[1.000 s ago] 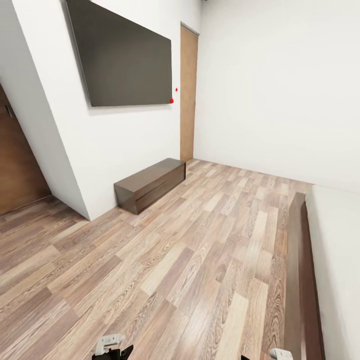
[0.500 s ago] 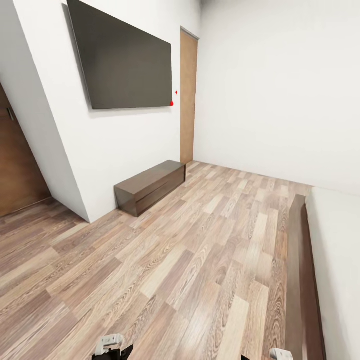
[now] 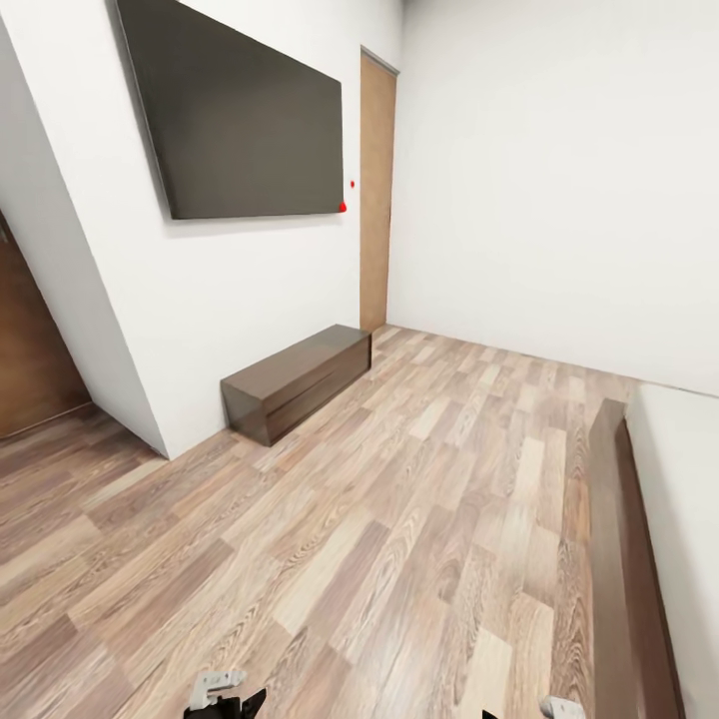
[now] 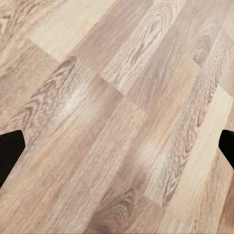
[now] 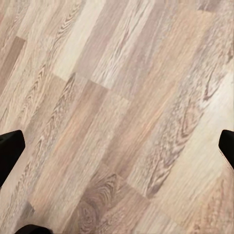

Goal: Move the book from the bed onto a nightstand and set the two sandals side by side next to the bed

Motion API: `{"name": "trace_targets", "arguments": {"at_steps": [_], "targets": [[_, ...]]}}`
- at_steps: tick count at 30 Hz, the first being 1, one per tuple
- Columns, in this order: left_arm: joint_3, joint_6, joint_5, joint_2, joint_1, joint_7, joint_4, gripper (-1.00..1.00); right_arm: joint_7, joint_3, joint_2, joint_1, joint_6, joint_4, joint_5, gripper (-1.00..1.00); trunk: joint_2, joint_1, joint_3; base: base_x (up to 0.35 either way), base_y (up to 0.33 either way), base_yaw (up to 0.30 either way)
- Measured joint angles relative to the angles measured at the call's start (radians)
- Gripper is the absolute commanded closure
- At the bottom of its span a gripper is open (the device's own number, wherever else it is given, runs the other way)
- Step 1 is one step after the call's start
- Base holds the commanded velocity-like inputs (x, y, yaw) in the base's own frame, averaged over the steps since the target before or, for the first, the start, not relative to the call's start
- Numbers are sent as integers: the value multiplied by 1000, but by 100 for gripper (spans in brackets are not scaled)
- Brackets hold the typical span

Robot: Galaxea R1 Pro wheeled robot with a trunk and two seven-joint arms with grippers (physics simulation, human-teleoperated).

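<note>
**Beside the bed, nothing yet in hand**

Along the right edge of the head view runs one bed [image 3: 639,559], its dark frame rail and pale mattress edge showing. Open wood-plank floor [image 3: 379,539] lies between it and the far wall, where one long low dark bench [image 3: 295,381] stands under one dark wall screen [image 3: 240,120]. One narrow wooden door [image 3: 376,190] stands in the corner, and part of another brown door [image 3: 30,369] shows at the far left.

The visible strip of mattress carries no book, and the stretch of floor in sight has no sandals and no nightstand, so where those things lie cannot be told from here. Judging by this, no part of the task looks done: the book move and the pairing of the sandals are both left, and the robot seems to be on its way.

The left gripper [image 4: 117,146] has its fingers spread wide over bare planks, holding nothing. The right gripper [image 5: 117,144] is likewise spread and empty above the floor.
</note>
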Motion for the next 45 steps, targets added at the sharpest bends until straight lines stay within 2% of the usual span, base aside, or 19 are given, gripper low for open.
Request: {"name": "trace_targets", "arguments": {"at_steps": [45], "targets": [[0, 0, 0, 0, 0, 0, 0, -100, 0, 2, 0, 0, 0, 2, -2, -100, 0, 0, 0, 333, 0, 0]]}}
